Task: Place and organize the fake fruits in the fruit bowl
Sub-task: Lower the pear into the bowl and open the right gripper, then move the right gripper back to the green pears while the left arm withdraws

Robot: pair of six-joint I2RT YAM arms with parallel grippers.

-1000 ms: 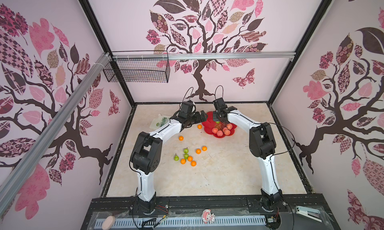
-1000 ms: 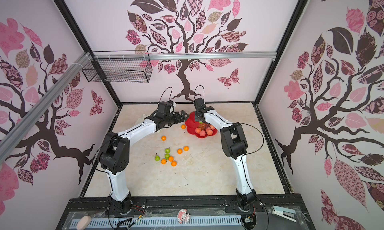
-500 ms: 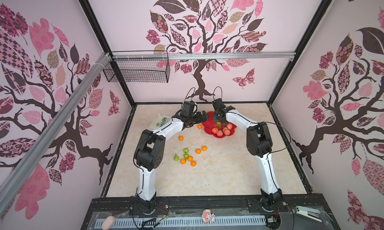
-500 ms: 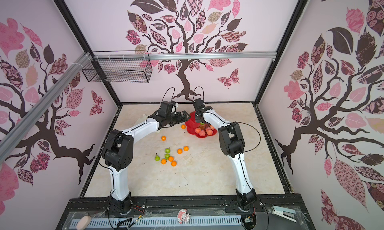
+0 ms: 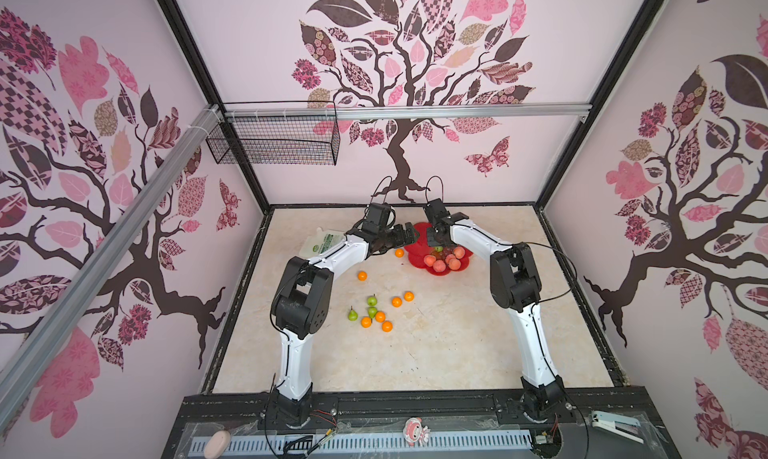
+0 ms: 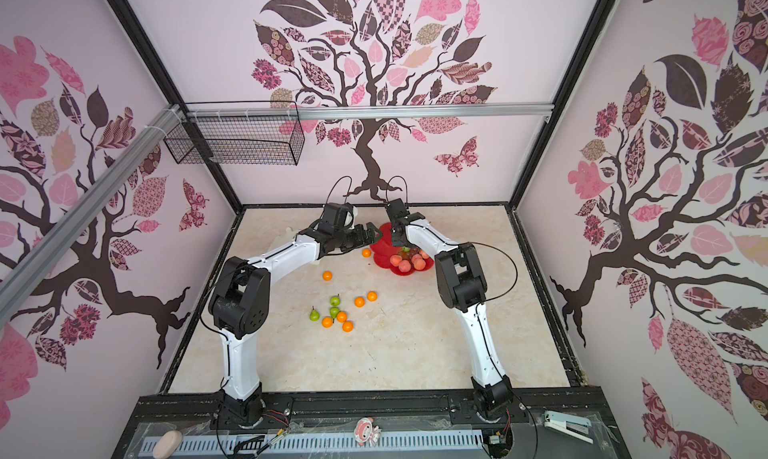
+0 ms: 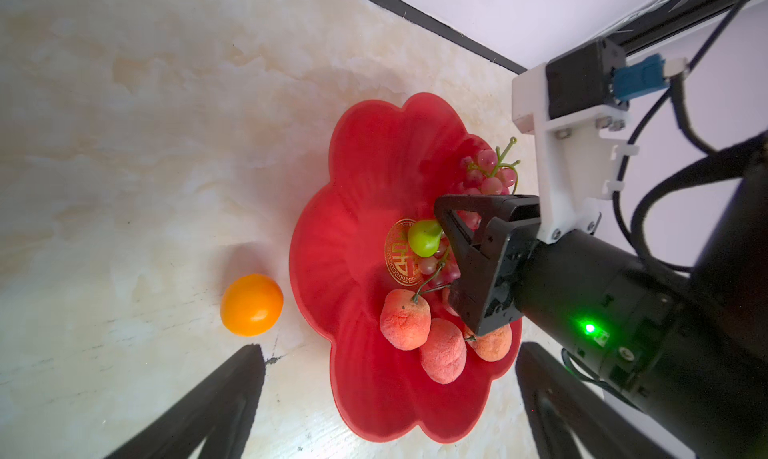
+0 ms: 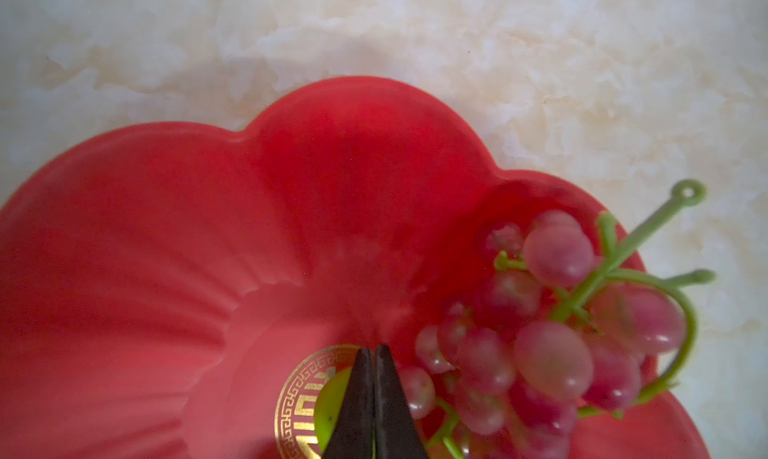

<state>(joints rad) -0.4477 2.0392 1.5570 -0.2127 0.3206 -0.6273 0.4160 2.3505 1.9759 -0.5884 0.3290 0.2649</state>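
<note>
Left wrist view | right hand point(image 7: 441, 222) shut, tips at green pear point(image 7: 424, 237) over fruit bowl point(image 7: 357, 195) centre, by far edge of surface point(image 7: 124, 145) | left hand point(image 5: 411, 239) wide open, empty, edged closer | rim-side orange point(image 7: 251, 305) likely next.

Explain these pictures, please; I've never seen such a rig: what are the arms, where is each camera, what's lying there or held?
Two white robot arms with clamps for hands. Two pictures look down from overhead; two come from wrist cameras. On the table lie oranges, three pears and a white pouch. The red bowl holds peaches and a grape bunch. The left gripper, or clamp, is open and empty. The right gripper is shut, tips at a green pear over the bowl; whether it holds it is unclear.
</note>
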